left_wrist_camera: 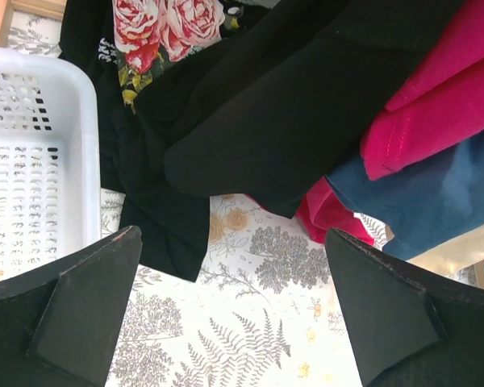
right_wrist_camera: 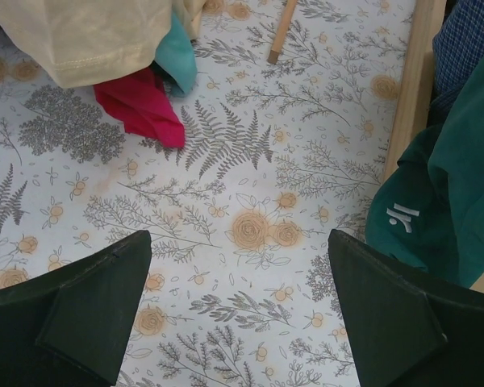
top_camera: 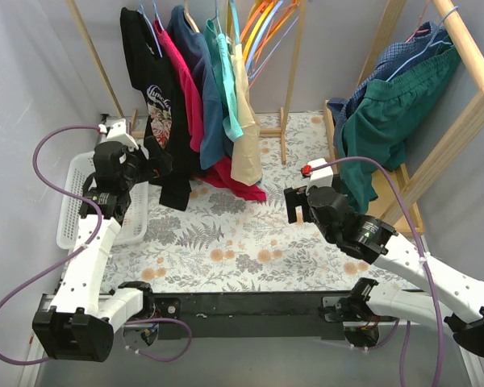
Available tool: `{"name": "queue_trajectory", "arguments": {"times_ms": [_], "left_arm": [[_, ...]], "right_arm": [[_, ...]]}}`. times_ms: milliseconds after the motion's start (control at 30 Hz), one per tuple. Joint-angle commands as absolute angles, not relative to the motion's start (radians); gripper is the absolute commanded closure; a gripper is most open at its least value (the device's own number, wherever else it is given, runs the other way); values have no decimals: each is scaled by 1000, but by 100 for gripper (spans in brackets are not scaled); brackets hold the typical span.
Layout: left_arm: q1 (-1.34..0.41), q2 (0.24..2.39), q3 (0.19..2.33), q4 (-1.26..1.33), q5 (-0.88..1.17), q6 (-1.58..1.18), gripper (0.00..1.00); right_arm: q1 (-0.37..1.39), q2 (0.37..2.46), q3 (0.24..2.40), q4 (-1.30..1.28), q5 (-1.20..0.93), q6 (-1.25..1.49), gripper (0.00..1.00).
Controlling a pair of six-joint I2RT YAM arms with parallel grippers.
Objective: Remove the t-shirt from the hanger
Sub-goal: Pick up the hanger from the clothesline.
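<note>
Hanging wide open, the left gripper [left_wrist_camera: 232, 235] holds nothing, close beside the black rose-print t-shirt [top_camera: 160, 105]. The right gripper [right_wrist_camera: 240, 235] is likewise spread and empty above the floral tablecloth [right_wrist_camera: 226, 161]. The t-shirt hangs vertically from a blue hanger [top_camera: 153, 24], hem downward, leftmost on the rack [top_camera: 90, 50].

Soft, even light bathes the floral table cover [top_camera: 242, 242] from above; only faint shadows pool on it under the black t-shirt [top_camera: 165, 105], whose folds lose detail in darkness; wrist views render the cover's print crisply; at its near edge the left gripper's fingers [left_wrist_camera: 81, 314] read as flat, near-featureless black.
</note>
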State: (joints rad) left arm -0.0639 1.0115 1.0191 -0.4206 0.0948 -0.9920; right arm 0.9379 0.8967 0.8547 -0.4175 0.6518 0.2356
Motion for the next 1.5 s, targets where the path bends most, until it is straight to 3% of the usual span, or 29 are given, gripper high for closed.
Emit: {"name": "queue_trajectory", "arguments": {"times_ms": [0, 300, 733, 833, 1033, 1300, 1467], "left_arm": [[-63, 1023, 1087, -462, 129, -959, 2], [-63, 1035, 1146, -506, 178, -947, 2], [-63, 1100, 1381, -447, 209, -979, 2], [-63, 1141, 1426, -422, 230, -991, 2], [-63, 1196, 1477, -350, 242, -1081, 2], [-63, 1281, 1557, -223, 221, -1123, 2], [-63, 1282, 1543, -62, 229, -1130, 7]], "right_arm": [[936, 884, 891, -400, 669, 224, 2], [936, 812, 845, -357, 601, 189, 2], [917, 902, 940, -391, 560, 201, 3], [876, 925, 950, -391, 505, 209, 3], [670, 994, 951, -373, 122, 225, 4], [650, 1000, 908, -339, 43, 242, 6], [650, 1000, 897, -331, 34, 255, 7]]}}
